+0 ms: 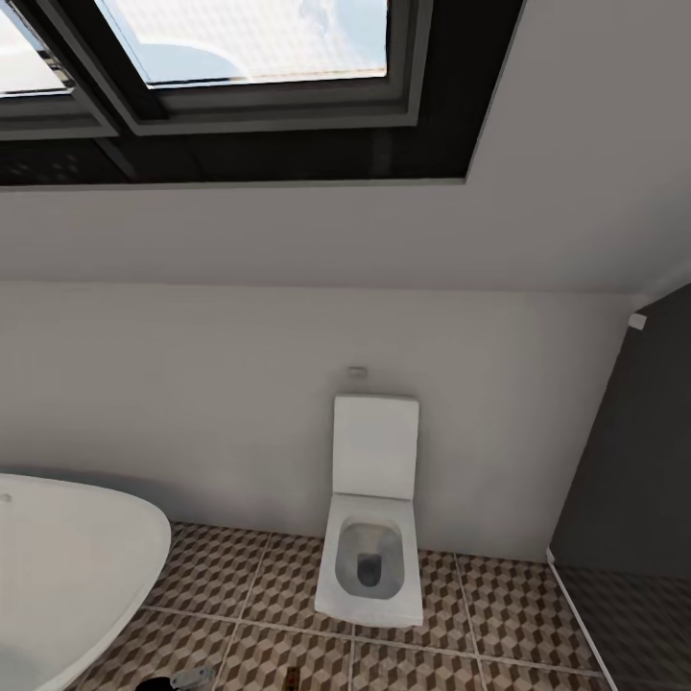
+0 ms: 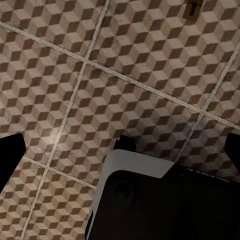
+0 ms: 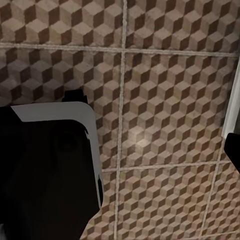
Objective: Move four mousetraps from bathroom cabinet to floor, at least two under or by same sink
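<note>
Most of what stands ahead is plain white wall (image 1: 192,384), sloping up to a dark-framed skylight (image 1: 250,86) with bright panes. Below it spreads the bathroom floor (image 1: 499,614), cube-pattern tiles in brown, beige and white with pale grout lines. A dark grey panel (image 1: 633,451) closes the right side, and the tiles at its foot look darker. At the lower left bulges the rounded rim of a white bathtub (image 1: 67,566). Against the wall sits a white square toilet (image 1: 371,537), lid raised, with a small flush plate (image 1: 357,370) on the wall just above it.

Under the left gripper (image 2: 122,150) there are patterned tiles and part of the robot's own white-and-black body (image 2: 150,200). Its dark fingertips (image 2: 10,155) show at opposite edges of the left wrist view, spread wide with nothing between them, so those jaws are open. Well beyond them, a small dark brown mousetrap (image 2: 192,8) lies flat on the tiles.

From the right wrist camera the same tiling runs under the right gripper, whose one dark fingertip (image 3: 233,150) shows at the picture's edge; I cannot tell how its jaws stand. A pale strip (image 3: 231,100) runs just beside that fingertip.
</note>
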Controlling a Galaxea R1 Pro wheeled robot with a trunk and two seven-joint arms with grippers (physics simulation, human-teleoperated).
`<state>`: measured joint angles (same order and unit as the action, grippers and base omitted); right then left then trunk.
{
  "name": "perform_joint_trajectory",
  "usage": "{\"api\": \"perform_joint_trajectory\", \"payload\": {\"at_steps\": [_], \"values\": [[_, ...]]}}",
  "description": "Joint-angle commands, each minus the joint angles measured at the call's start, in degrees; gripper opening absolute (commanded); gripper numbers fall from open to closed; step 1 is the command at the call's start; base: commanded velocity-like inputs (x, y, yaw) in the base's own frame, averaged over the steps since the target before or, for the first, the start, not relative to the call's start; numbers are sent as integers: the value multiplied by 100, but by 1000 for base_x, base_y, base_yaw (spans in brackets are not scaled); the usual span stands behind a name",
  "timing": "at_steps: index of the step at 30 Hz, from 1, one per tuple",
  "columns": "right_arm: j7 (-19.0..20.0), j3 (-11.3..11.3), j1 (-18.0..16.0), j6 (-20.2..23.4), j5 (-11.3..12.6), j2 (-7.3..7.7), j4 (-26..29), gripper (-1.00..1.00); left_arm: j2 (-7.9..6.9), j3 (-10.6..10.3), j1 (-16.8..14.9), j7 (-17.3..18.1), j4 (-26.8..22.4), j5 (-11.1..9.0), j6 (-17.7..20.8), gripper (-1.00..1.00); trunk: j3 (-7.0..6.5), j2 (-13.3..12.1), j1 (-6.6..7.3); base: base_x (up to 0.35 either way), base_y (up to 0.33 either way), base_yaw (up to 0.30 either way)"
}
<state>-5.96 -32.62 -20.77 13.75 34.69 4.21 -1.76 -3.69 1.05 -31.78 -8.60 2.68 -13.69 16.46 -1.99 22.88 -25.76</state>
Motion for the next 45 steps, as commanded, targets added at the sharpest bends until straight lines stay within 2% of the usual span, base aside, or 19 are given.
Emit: {"api": "perform_joint_trajectory", "payload": {"at_steps": [1,45], "values": [[-11,-49,-1,22,47,-2,0,100,0,9,-4,-19,6,-37,7,100,2,4,-2,0,0,0],[-11,-51,3,21,47,1,0,100,0,9,-4,-19,4,-37,7,100,2,4,-2,0,0,0]]}}
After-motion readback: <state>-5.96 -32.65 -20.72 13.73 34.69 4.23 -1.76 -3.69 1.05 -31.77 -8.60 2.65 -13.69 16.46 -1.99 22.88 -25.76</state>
